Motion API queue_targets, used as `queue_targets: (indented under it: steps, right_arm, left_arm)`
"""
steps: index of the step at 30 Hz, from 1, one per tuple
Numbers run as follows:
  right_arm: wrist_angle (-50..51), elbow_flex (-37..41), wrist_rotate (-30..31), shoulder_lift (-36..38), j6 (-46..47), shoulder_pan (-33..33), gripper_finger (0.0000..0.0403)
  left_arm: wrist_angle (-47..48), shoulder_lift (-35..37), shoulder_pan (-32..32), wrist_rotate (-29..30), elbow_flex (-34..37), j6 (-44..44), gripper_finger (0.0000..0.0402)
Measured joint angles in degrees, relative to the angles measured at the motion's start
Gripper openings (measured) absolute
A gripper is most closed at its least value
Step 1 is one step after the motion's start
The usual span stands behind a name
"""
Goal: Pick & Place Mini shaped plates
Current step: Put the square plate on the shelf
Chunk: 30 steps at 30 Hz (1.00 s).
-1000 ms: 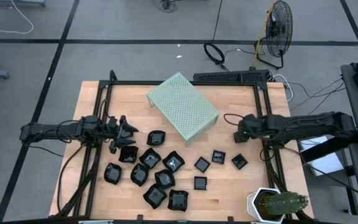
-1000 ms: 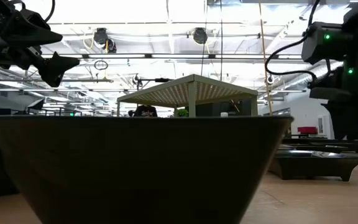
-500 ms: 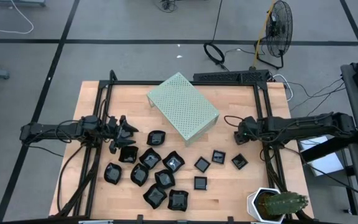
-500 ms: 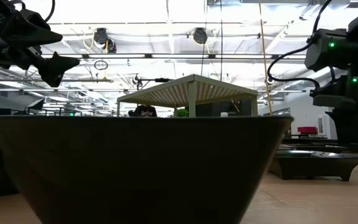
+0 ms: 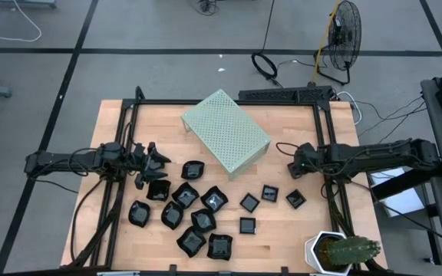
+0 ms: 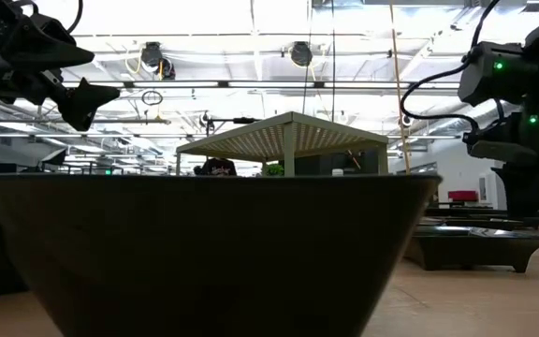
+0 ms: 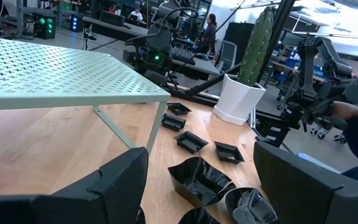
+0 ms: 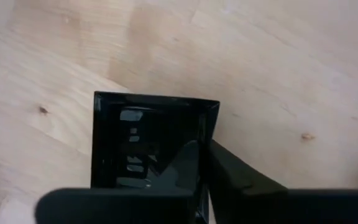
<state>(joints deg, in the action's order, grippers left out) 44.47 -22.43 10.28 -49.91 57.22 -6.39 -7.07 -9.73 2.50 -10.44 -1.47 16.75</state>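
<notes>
Several glossy black mini shaped plates (image 5: 190, 211) lie flat on the wooden table, the bigger ones in a cluster at the near left. A few small squares (image 5: 270, 193) lie to their right. My right gripper (image 5: 295, 169) points steeply down at the table's right and is shut on a small square plate (image 8: 148, 143), which the gripper hides in the high view. My left gripper (image 5: 153, 162) hangs level and open at the left, just beyond the cluster, touching nothing. My right gripper has the small square plate by one side wall (image 8: 205, 134), close to a corner. One finger (image 8: 235, 174) stands outside that wall and the other reaches into the hollow. The fingers come from above, slanting steeply down. The plate sits flat on the table.
A pale green perforated box (image 5: 226, 133) stands on legs at the table's far middle. A white pot with a cactus (image 5: 336, 251) sits at the near right corner. Black frame rails (image 5: 324, 138) run along both sides. One plate (image 6: 204, 253) fills the low view's foreground.
My right gripper has sunk a little toward the table and tipped slightly. The plates have stayed where they were.
</notes>
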Motion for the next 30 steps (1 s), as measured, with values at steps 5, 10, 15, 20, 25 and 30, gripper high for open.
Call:
queue_targets:
  steps: [5,10,15,20,25,30]
  right_arm:
    - [-0.1,-2.51,3.65,0.57,-3.88,0.01,0.0007]
    - [-0.36,-5.53,7.96,2.1,-7.89,0.01,0.0002]
    - [-1.36,-8.32,13.98,4.21,-12.03,0.0,0.0001]
    - [-7.22,-10.51,23.63,6.05,-19.04,0.0,0.0001]
    - [-20.83,-11.74,30.82,6.75,-31.85,-0.02,0.0001]
    - [-36.33,-13.97,29.28,6.0,-43.94,-0.97,0.0001]
  left_arm:
    - [-0.02,0.0,-0.02,0.01,0.0,-0.01,0.0296]
    - [-0.01,0.0,0.0,0.0,0.01,0.0,0.0296]
    - [0.0,-0.01,-0.01,0.0,0.0,-0.01,0.0296]
    - [-0.01,-0.01,-0.02,0.0,0.0,-0.02,0.0296]
    - [-0.02,0.01,-0.02,0.02,0.02,0.0,0.0296]
    - [-0.02,0.0,-0.01,0.0,0.0,-0.01,0.0296]
